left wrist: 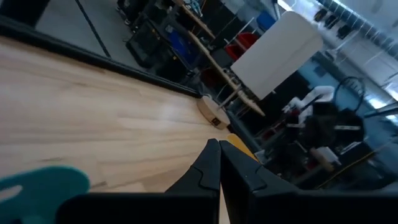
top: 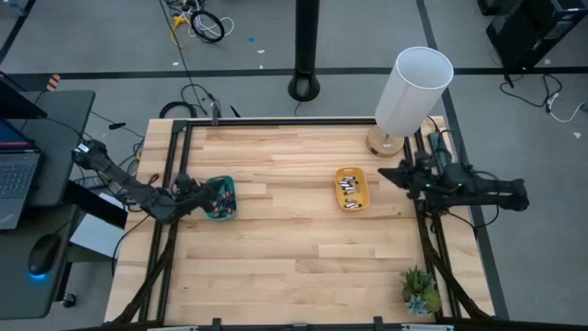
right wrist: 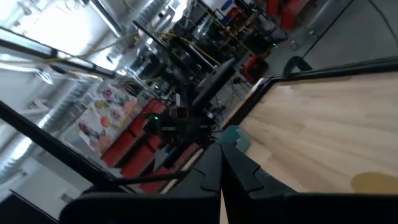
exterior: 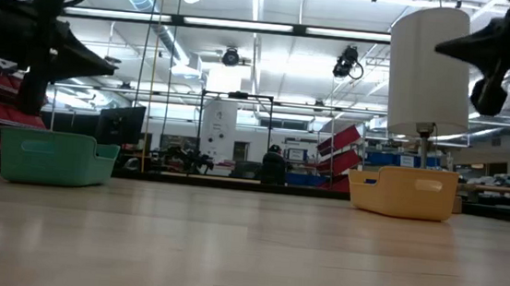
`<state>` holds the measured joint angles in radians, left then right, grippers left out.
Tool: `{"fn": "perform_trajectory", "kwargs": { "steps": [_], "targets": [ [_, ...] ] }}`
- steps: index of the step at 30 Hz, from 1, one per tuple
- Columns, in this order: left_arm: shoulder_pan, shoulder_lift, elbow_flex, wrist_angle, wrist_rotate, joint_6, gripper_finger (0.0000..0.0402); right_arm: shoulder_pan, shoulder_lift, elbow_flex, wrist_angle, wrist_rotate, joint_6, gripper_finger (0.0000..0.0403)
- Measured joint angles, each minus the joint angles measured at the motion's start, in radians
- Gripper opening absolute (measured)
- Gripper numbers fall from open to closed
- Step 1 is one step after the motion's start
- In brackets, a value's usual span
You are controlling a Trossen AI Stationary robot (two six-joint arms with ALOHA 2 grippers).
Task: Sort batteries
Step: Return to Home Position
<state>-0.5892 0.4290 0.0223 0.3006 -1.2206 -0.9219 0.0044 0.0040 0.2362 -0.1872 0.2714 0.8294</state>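
At the front right corner of the pale wooden table (top: 294, 267) stood a small green potted plant (top: 420, 291). Mid-table, a teal-green plastic tray (exterior: 57, 165) held the dark batteries (top: 220, 197). A yellow plastic tray (exterior: 403, 195), well apart to its right, held the silver cylindrical batteries (top: 348, 189). The left gripper (top: 197, 188) hung raised at the green tray's left edge, jaws pressed together on nothing. The right gripper (top: 384, 174) hovered just right of the yellow tray, jaws likewise together and empty. At the far edge stood a white cylindrical lamp (top: 413, 90).
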Motion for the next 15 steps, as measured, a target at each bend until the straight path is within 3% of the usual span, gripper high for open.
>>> {"fn": "perform_trajectory", "kwargs": {
  "steps": [3, 9, 12, 15],
  "targets": [
    [0.000, 0.002, -0.014, 0.005, 0.016, -0.020, 0.0015, 0.000, 0.000, -0.093, 0.111, 0.000, 0.040, 0.0007],
    [0.000, 0.002, -0.014, -0.015, 0.055, -0.026, 0.0015, 0.001, 0.005, -0.203, 0.171, -0.012, 0.196, 0.0017],
    [0.000, 0.002, -0.014, -0.070, 0.055, 0.034, 0.0015, 0.001, 0.021, -0.208, 0.208, 0.010, 0.182, 0.0021],
    [0.000, 0.002, -0.014, -0.118, 0.059, 0.141, 0.0015, 0.000, 0.021, -0.208, 0.187, 0.029, 0.066, 0.0020]
  ]
}}
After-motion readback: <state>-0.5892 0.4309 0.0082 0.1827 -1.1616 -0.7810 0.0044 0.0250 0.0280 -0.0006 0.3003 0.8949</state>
